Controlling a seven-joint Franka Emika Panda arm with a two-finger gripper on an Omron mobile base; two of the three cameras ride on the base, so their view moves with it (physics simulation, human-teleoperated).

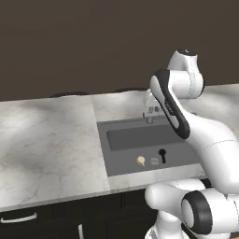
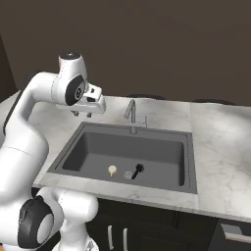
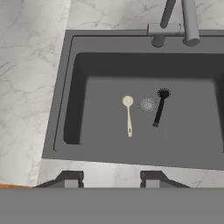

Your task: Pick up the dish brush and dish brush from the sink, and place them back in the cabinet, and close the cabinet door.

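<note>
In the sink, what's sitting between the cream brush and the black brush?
The round drain lies between the cream brush and the black brush on the sink floor, seen most clearly in the hand view.

sink point(image 3: 78, 87) is a flat dark grey all over, with a paler speckled grey drain point(image 3: 148, 104) in the middle; cream brush point(image 3: 128, 114) at 9 o'clock of the drain, all-black brush point(image 3: 159, 106) at 3 o'clock; faucet point(image 3: 186, 22) plain grey metal; bench point(image 3: 30, 78) is white marble with soft grey veining; fingers point(image 3: 70, 178) dark grey
</note>
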